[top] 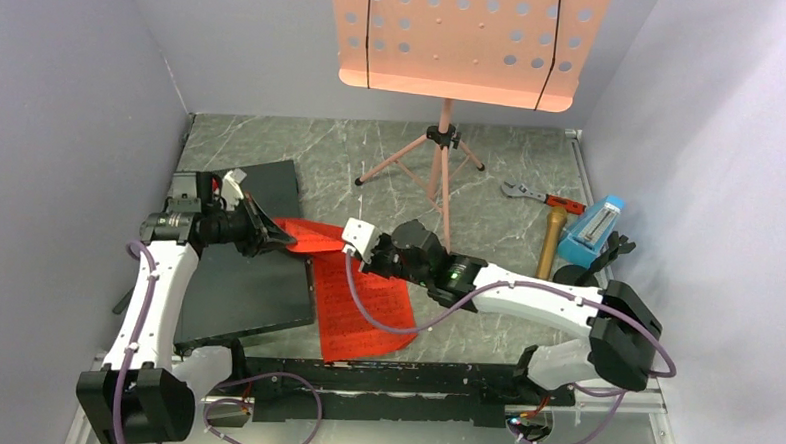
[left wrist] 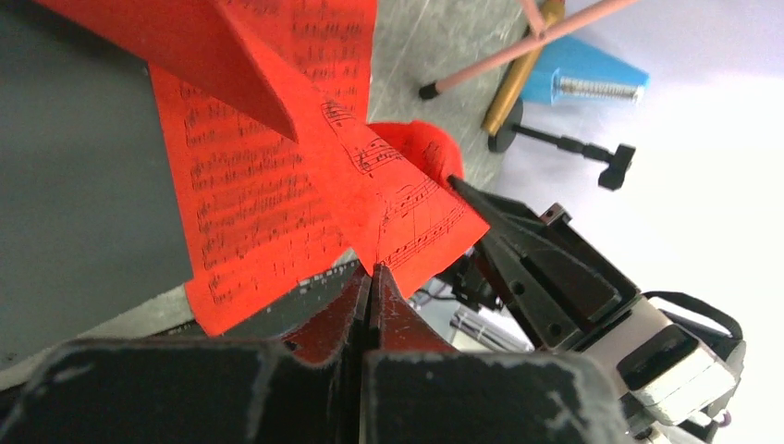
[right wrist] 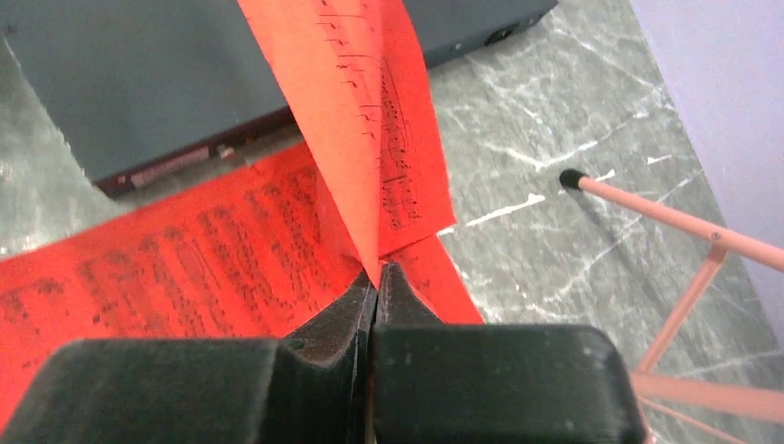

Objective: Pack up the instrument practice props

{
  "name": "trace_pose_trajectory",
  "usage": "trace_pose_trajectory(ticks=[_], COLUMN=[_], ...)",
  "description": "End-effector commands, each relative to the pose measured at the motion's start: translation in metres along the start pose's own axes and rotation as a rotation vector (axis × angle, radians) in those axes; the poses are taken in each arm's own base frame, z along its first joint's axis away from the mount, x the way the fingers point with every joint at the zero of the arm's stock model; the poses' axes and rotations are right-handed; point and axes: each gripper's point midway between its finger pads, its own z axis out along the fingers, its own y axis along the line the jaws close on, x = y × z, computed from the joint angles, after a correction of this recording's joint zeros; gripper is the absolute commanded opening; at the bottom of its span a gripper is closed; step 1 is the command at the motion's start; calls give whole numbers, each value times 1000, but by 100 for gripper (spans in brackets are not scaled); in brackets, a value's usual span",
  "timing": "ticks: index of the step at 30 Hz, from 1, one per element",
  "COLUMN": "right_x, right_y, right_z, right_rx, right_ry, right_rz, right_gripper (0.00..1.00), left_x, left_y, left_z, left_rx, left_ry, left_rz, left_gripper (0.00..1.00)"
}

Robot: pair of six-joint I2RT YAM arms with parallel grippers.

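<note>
Left arm: goes from its base at the near left toward the far side, then bends right at the wrist, so the left claw (left wrist: pixel 373 277) is held well above the dark slab (top: pixel 246 296) and points right.
Left claw: pressed together, pinching the edge of a raised red page.
Right arm: stretches from the near right base leftward, well above the counter (top: pixel 372 161), to the middle.
Right claw (right wrist: pixel 374 276): pressed together, pinching another edge of the raised page, tip close to the left claw.
Red sheet-music pages (top: pixel 365 316): bright red with black staves. One lies flat in the near middle, just beside the slab. The raised one bows and folds between the two claws.
Pink music stand (top: pixel 457 45): upright at the far middle, tripod legs spread, perforated desk on top.
Gold microphone (top: pixel 550 244): at the right, near the wall.
Blue metronome (top: pixel 591 231): just right of the microphone.
Wrench (top: pixel 542 197): just beyond those two.
</note>
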Motion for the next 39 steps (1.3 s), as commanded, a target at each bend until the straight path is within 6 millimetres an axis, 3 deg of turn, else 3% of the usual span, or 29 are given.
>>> trace_pose_trajectory(ticks=[1, 8, 14, 22, 26, 27, 29, 31, 35, 39], right_x=[31, 59, 74, 68, 63, 61, 60, 54, 41, 42], right_y=[5, 30, 48, 38, 58, 71, 89, 101, 102, 75], right_z=[-26, -51, -67, -80, -89, -92, -99, -105, -110, -102], right_rx=[-7, -79, -137, -90, -206, -278, -367, -426, -425, -295], right_ry=[138, 242, 330, 341, 344, 338, 345, 333, 306, 315], right_rz=[-63, -48, -43, -51, -7, 22, 80, 137, 222, 379], right_gripper=[0, 0, 0, 0, 0, 7, 37, 53, 68, 75], left_x=[26, 58, 83, 93, 100, 101, 107, 114, 129, 139], left_y=[1, 19, 21, 22, 29, 31, 35, 40, 54, 60], left_z=[4, 13, 22, 34, 31, 30, 28, 27, 22, 17], left_rx=[56, 43, 63, 57, 10, -4, -16, -29, -68, -88], left_ry=[87, 169, 248, 291, 313, 318, 339, 360, 421, 474], left_rz=[13, -30, -48, -46, -30, -30, -40, -52, -68, -65], left_gripper=[3, 3, 3, 3, 3, 6, 7, 7, 3, 3])
